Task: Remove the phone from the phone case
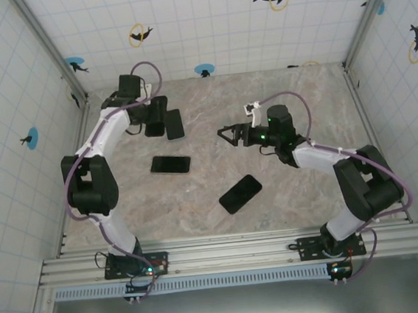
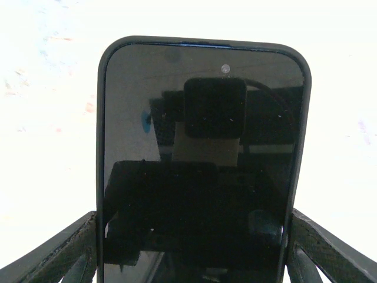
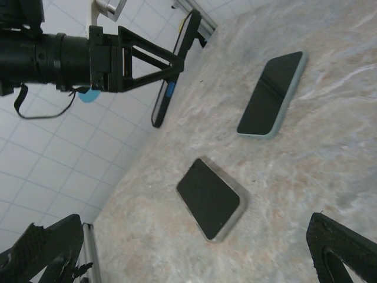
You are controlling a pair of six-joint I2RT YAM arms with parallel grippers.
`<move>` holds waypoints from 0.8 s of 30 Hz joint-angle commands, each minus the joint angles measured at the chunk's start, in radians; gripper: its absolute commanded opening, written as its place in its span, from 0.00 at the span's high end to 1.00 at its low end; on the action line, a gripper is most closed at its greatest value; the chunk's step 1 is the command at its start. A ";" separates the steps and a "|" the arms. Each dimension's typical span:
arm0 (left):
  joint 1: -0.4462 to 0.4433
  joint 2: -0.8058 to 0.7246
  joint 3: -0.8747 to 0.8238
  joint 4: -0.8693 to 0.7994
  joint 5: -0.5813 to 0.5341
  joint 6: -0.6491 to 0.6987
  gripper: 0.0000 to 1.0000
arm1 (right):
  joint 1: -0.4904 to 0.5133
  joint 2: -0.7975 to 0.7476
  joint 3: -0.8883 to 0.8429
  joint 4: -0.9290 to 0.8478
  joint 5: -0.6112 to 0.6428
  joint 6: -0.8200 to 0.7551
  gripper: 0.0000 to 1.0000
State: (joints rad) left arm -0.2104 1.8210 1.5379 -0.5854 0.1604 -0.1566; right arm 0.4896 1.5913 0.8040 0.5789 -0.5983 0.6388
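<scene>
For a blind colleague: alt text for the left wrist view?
A phone in a dark case, screen toward the camera, is clamped at its sides by the left gripper's fingers. Its black glass shows dim reflections; the background is overexposed.

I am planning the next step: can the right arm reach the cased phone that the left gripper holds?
Probably yes. The right gripper is open and points toward the cased phone clamped in the left gripper, and nothing stands between them.
</scene>
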 commanded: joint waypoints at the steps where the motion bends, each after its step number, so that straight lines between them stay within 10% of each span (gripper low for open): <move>1: -0.042 -0.114 -0.098 0.163 -0.006 -0.242 0.60 | 0.029 0.053 0.061 0.080 -0.016 0.063 0.00; 24: -0.307 -0.191 -0.186 0.264 -0.093 -0.470 0.64 | 0.133 0.270 0.214 0.160 -0.019 0.173 0.49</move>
State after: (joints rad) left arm -0.5076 1.6798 1.3499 -0.3710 0.0879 -0.6056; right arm 0.6178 1.8404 0.9730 0.6994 -0.6270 0.8001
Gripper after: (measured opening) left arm 0.760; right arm 0.541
